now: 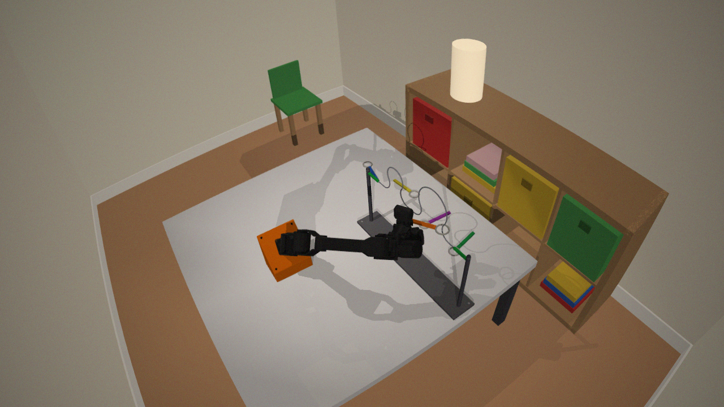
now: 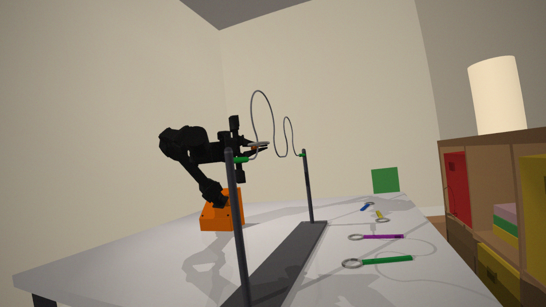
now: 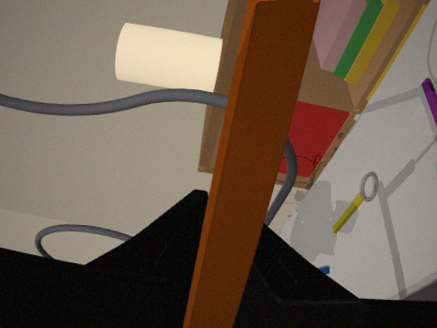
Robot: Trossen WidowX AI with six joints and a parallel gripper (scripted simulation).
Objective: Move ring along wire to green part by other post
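Note:
The ring (image 1: 442, 233) (image 2: 250, 144) lies nearly level around the grey wire (image 1: 430, 187) (image 2: 258, 91) (image 3: 73, 109), at the foot of the tall loop, just above the green part (image 1: 460, 252) (image 2: 241, 160) at the near post (image 1: 463, 281) (image 2: 236, 229). Whether it touches the wire is too small to tell. My gripper (image 1: 414, 221) (image 2: 265, 146) (image 3: 210, 206) is shut on the orange handle (image 1: 424, 223) (image 2: 254, 147) (image 3: 246, 159). The ring is outside the wrist view. The other green part (image 1: 374, 177) (image 2: 302, 154) is at the far post (image 1: 369, 194) (image 2: 308, 186).
The posts stand on a dark base (image 1: 430, 276) (image 2: 282, 252). Loose rings with a green handle (image 1: 465, 239) (image 2: 387, 260), a purple handle (image 1: 439, 217) (image 2: 383, 236) and a yellow handle (image 1: 401, 185) (image 3: 348, 213) lie on the table behind the wire, with a blue one farther off.

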